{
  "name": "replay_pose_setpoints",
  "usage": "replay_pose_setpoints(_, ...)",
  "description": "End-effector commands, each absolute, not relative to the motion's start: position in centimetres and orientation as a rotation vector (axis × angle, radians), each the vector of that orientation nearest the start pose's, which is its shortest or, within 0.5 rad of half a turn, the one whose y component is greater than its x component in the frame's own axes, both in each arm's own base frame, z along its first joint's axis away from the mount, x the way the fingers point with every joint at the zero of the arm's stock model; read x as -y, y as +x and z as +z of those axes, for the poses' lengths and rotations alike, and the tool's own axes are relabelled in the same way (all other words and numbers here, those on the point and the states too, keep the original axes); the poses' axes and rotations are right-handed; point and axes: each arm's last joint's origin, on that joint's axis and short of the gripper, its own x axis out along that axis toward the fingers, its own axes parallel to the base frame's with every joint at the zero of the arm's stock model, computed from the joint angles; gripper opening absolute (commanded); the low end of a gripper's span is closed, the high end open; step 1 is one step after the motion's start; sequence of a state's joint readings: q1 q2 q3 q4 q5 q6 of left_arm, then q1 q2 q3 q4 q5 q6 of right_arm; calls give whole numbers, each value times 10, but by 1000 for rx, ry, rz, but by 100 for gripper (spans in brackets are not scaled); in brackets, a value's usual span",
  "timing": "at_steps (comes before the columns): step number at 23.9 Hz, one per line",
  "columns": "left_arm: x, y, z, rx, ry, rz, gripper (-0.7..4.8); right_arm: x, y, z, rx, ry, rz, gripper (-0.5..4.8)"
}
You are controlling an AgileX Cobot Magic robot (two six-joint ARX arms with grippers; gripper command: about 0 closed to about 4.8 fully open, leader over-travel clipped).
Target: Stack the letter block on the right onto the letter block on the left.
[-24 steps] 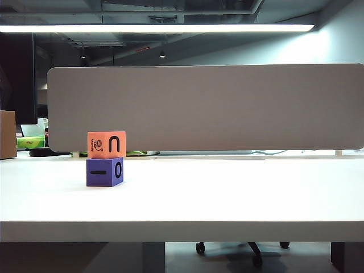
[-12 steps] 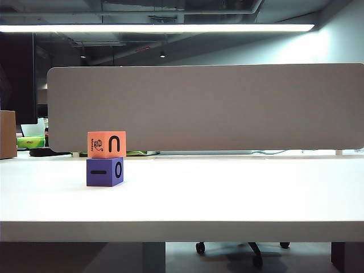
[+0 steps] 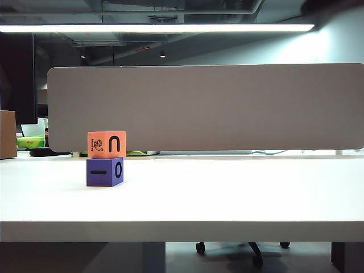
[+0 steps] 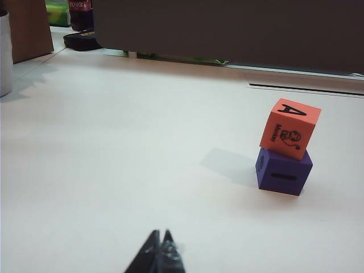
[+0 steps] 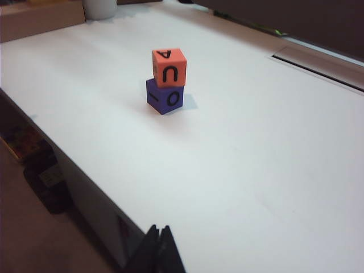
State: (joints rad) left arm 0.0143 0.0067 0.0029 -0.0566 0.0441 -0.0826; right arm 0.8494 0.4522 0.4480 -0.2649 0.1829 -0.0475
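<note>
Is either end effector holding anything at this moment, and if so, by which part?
Nothing is held. The left end effector and right end effector are both shut on nothing, well away from the orange block, which sits free atop the purple block.

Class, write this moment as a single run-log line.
orange letter block on purple letter block | left gripper shut, away | right gripper shut, away | white table

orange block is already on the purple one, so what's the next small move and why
Probably just park the right end effector. The orange block sits on the purple block, and both end effectors, left included, are shut, empty and well clear.
</note>
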Motion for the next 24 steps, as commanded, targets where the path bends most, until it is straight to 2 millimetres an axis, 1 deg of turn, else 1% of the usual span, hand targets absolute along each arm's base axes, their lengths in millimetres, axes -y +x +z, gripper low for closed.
replay_pose_setpoints(1, 0, 98, 161, -47, -87, -30, -5, -89, 90, 238, -157, -146, 645, -5)
replay_pose_setpoints(4, 0, 98, 161, -47, -87, -30, -5, -88, 94, 218, -130, -120, 677, -5)
replay_pose_setpoints(6, 0, 98, 161, -47, -87, -30, -5, -77, 98, 200, -103, -83, 647, -5)
replay_pose_setpoints(8, 0, 98, 161, -47, -87, -30, -5, -67, 101, 196, -96, -56, 602, -5)
replay_pose_setpoints(10, 0, 98, 161, -48, -87, -30, -5, -47, 101, 194, -35, -45, 468, -5)
replay_pose_setpoints(13, 0, 98, 161, -48, -87, -31, -5, -34, 98, 193, 32, -46, 364, -5)
replay_pose_setpoints(17, 0, 98, 161, -48, -87, -31, -5, -23, 97, 189, 70, -44, 261, -5)
replay_pose_setpoints(21, 0, 98, 161, -48, -87, -30, -5, -15, 97, 183, 79, -48, 217, -5)
replay_pose_setpoints(24, 0, 98, 161, -48, -87, -30, -5, -7, 97, 171, 82, -51, 140, -5)
